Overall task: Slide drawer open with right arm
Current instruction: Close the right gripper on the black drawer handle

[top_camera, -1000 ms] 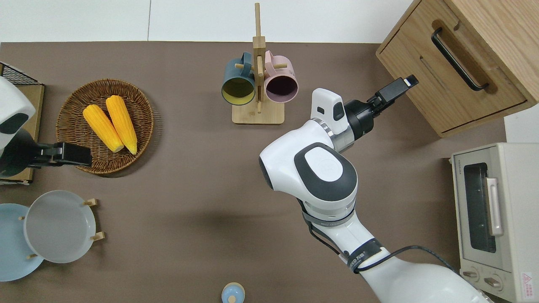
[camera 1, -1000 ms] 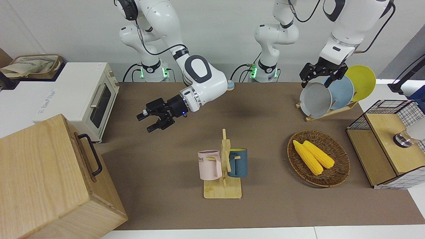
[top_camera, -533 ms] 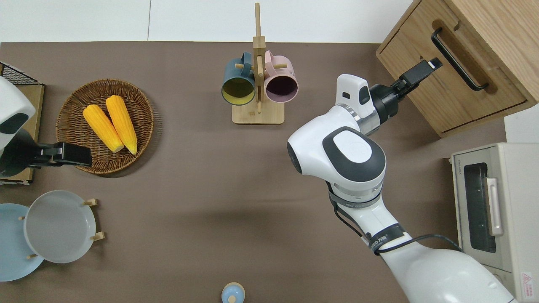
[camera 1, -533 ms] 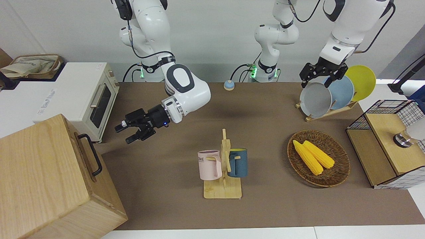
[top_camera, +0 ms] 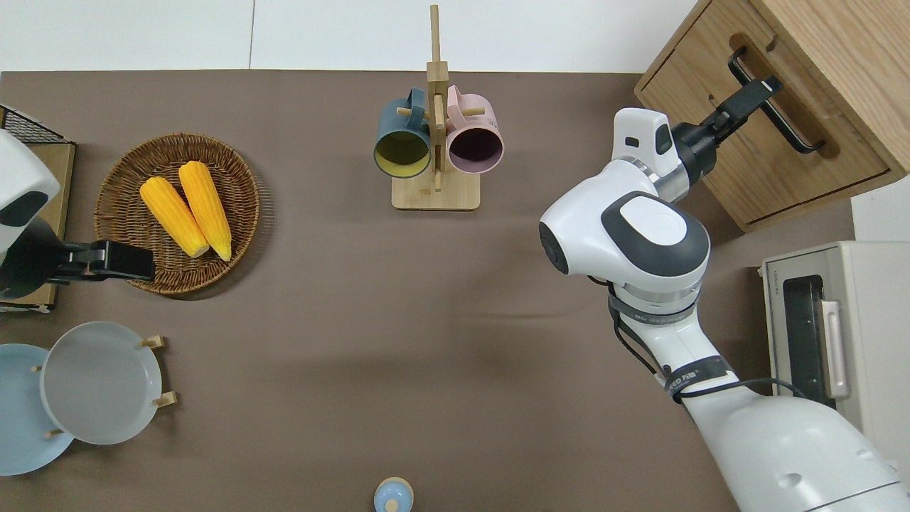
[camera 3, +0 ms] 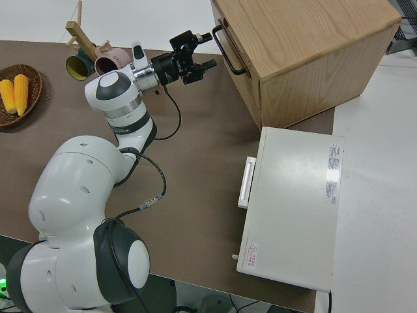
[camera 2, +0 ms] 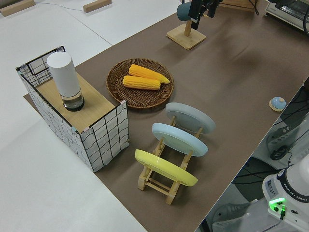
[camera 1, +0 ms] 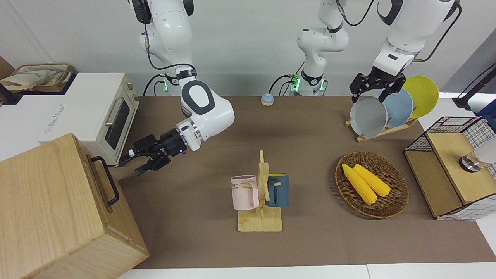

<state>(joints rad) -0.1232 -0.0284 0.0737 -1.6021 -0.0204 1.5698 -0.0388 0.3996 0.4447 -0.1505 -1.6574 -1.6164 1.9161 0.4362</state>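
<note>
At the right arm's end of the counter (camera 1: 201, 240) stands my big pale wooden box (camera 1: 46, 209), and the drawer (top_camera: 764, 135) in its front is shut flush, its black loop handle (camera 1: 105, 180) facing toward the middle of the counter. My right pincer (camera 1: 132, 162) is level with that handle and close beside it, reaching sideways at it with its two fingers (camera 3: 207, 64) spread apart and nothing between them. From overhead the upper fingertip lies across the handle bar (top_camera: 771, 99) near the end farther from me; I cannot tell whether it touches. The white toaster oven (camera 1: 97, 116) sits beside the box, nearer to me. Mid-counter stands the mug rack (camera 1: 260, 201) with a pink and a blue mug. My left arm is parked, and its pincer (camera 1: 374, 87) hangs with fingers apart, empty.
</note>
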